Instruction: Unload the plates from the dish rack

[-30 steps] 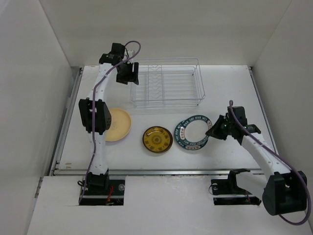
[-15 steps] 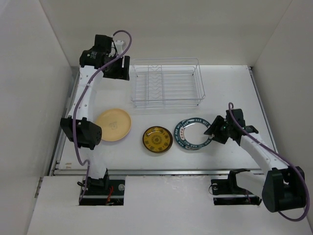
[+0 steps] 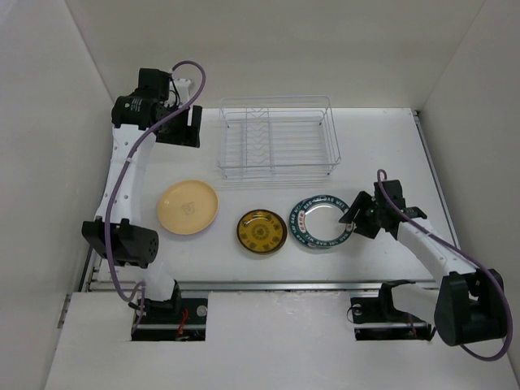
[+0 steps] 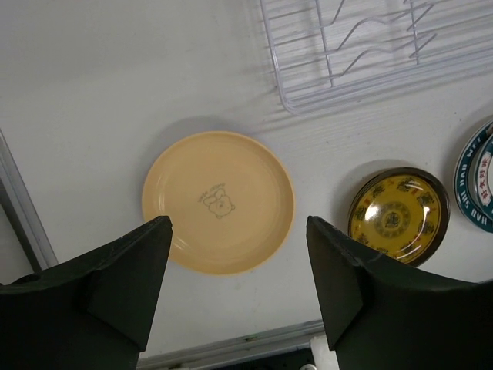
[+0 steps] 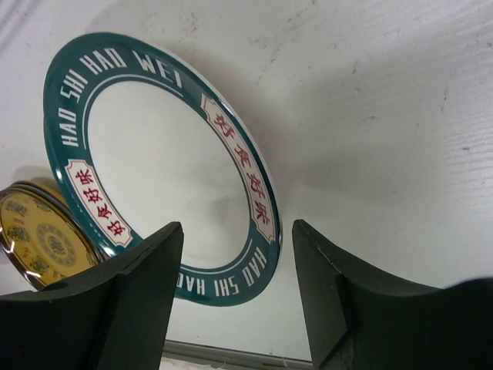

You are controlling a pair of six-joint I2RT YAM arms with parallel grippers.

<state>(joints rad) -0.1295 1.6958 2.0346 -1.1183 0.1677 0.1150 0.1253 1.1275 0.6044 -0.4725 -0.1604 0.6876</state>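
The left gripper (image 4: 239, 231) stands with jaws apart, high and well clear of the pale yellow plate (image 4: 218, 202); the right gripper (image 5: 236, 231), jaws apart, sits low at the teal-rimmed plate (image 5: 162, 166) lying on the table (image 3: 390, 146).

On the rim of the teal plate (image 5: 162, 154), just ahead of the right tool (image 5: 236, 231), "HAO SHI HAO WEI" is printed in white capitals along the far arc. It is seen again in part along the near arc. Red characters, 好食好味, are set in white panels at either side. A small mark at the centre of the yellow plate (image 4: 218, 202), ahead of the left tool (image 4: 239, 223), cannot be read.
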